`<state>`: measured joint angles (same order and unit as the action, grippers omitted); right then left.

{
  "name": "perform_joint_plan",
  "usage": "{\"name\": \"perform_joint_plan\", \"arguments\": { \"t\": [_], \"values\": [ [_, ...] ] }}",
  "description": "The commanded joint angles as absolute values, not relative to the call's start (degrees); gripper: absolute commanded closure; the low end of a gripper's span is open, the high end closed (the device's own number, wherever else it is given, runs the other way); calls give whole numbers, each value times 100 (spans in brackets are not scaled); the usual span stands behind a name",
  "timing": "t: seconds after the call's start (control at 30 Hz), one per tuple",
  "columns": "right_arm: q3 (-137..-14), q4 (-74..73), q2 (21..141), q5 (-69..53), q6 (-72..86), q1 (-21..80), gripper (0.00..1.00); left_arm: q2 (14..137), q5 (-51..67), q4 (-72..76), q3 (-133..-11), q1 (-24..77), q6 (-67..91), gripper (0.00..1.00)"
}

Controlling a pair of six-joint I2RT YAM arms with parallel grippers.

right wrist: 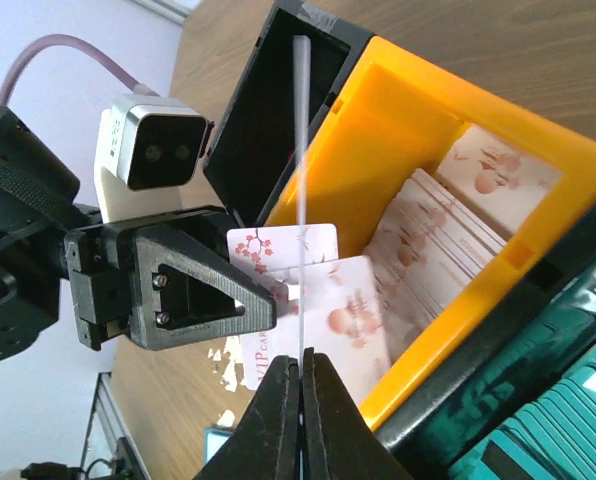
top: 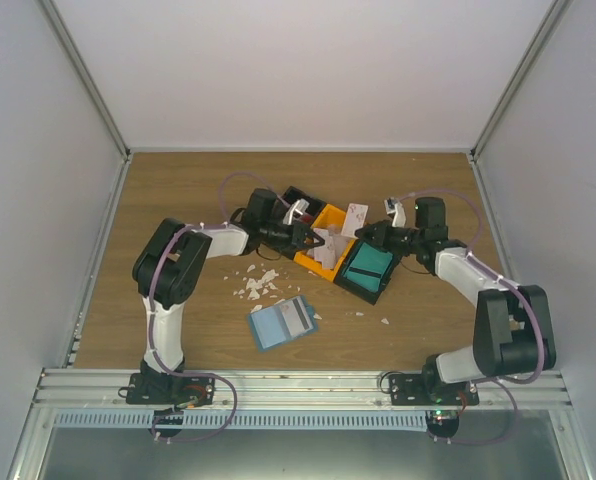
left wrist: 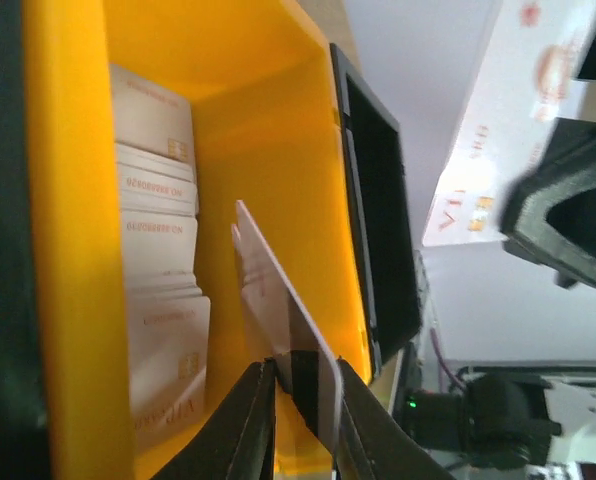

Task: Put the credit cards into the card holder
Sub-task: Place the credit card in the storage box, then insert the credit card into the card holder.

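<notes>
My left gripper is over the orange bin and is part open around a pale credit card with a dark stripe; a second card seems to lie against it. In its wrist view the jaws are around the card beside a stack of credit cards in the bin. My right gripper is shut on another credit card, seen edge-on in its wrist view, above its jaws. The dusty-blue card holder lies open on the table, apart from both grippers, with a card on it.
A row of black bins flanks the orange bin; one holds a teal block. Small white scraps lie on the wooden table between the bins and the card holder. Grey walls enclose the table on three sides.
</notes>
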<state>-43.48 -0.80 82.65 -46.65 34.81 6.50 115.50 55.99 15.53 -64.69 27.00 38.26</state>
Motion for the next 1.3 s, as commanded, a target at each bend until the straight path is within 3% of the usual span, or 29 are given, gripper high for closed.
{"name": "perform_joint_plan", "arguments": {
  "t": [0.0,0.2,0.33,0.47,0.67,0.93,1.03,1.1,1.27],
  "values": [
    [-4453,-391,8042,-4236,3197,611,100,11493,4768,739,-7072,3014,3220,82],
    [-4434,-587,7894,-4114,3041,628,100,11456,3690,-95,-7497,3178,2811,78],
    [-4465,-743,7773,-4014,2906,706,99,11251,3293,-498,-7591,3262,2599,61],
    [-4489,-876,7591,-3938,2785,888,99,10874,2959,-781,-7528,3313,2484,51],
    [-4386,-805,7260,-4209,2690,1291,99,9696,3058,-267,-6669,3322,2808,39],
    [-4140,188,6646,-5549,2989,1936,100,8062,3500,1142,-5089,3321,3533,25],
    [-4149,446,6458,-5916,3097,2207,100,7814,3774,1418,-4840,3321,3635,26],
    [-4178,463,6370,-6065,3090,2388,100,7695,4007,1557,-4773,3314,3703,33],
    [-4121,422,6255,-6210,3089,2623,100,7349,4448,1979,-4530,3314,3931,64]
  ]
}}
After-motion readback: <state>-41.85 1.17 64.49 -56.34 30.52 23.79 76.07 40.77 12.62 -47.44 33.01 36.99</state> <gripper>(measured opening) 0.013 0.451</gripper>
